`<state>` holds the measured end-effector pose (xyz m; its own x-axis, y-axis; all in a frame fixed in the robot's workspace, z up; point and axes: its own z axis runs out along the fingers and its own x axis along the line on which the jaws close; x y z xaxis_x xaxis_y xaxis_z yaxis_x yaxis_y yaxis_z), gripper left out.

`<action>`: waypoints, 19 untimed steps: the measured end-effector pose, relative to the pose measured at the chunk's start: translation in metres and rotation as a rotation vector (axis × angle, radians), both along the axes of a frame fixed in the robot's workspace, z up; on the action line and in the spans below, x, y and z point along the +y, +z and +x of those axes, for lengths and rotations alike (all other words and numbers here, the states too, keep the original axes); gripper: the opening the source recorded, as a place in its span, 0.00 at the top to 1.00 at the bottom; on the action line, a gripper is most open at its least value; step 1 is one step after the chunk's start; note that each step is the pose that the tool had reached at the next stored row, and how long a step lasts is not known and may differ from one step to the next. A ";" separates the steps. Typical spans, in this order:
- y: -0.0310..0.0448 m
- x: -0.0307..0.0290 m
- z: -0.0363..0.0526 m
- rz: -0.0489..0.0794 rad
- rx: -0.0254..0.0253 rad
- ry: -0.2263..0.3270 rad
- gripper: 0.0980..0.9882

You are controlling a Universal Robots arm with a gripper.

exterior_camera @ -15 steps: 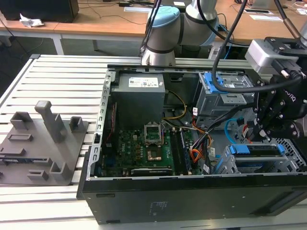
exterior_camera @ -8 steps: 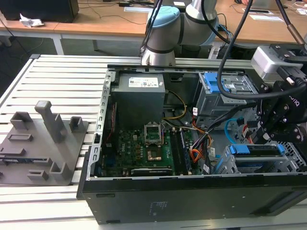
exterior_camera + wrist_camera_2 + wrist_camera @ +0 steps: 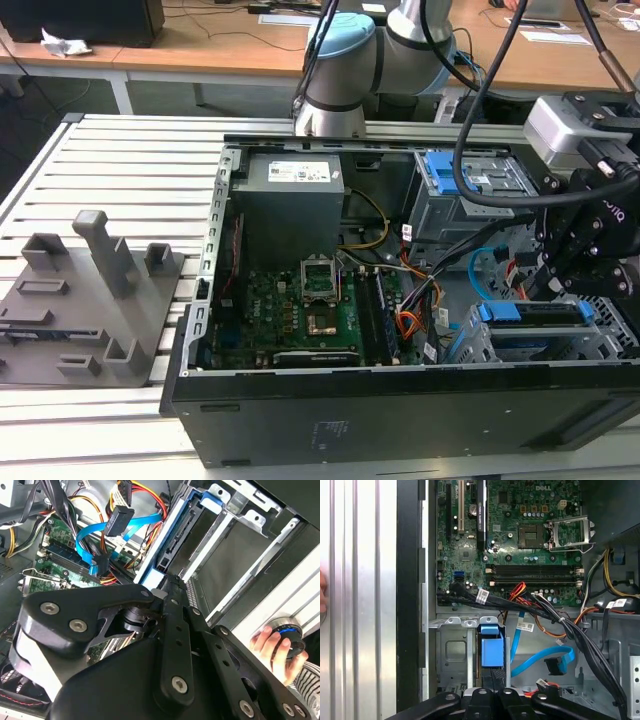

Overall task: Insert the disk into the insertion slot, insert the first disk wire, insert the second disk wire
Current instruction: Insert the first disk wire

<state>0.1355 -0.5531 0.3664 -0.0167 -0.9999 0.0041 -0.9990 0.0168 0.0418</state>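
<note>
The disk (image 3: 530,313) sat in the insertion slot (image 3: 600,345) at the near corner of the case (image 3: 400,400) on the exterior view's right, with the second disk wire (image 3: 540,657) and the first disk wire (image 3: 121,520) between that slot and the motherboard (image 3: 300,300).

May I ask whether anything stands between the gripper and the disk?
Nothing visible does: the gripper sits right at the disk in the insertion slot, and the light-blue cable lies off to one side.

Blue-framed disk (image 3: 490,655), light-blue cable (image 3: 540,657), orange-red wires (image 3: 407,323), green motherboard (image 3: 470,555), grey cage (image 3: 452,650).
</note>
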 end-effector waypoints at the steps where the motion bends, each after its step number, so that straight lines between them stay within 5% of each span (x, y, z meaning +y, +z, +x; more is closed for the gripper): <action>1: 0.0000 0.0000 0.0001 0.000 0.0000 0.000 0.99; 3: 0.0000 0.0000 0.0001 0.000 0.0000 0.000 0.98; 4: 0.0000 0.0000 0.0002 0.000 0.0000 0.000 0.85; 6: 0.0000 0.0000 0.0002 0.000 0.0000 0.000 0.77; 10: 0.0003 0.0000 0.0020 0.000 0.0000 0.000 0.77; 19: 0.0336 0.0018 0.0022 0.000 0.0000 0.000 0.77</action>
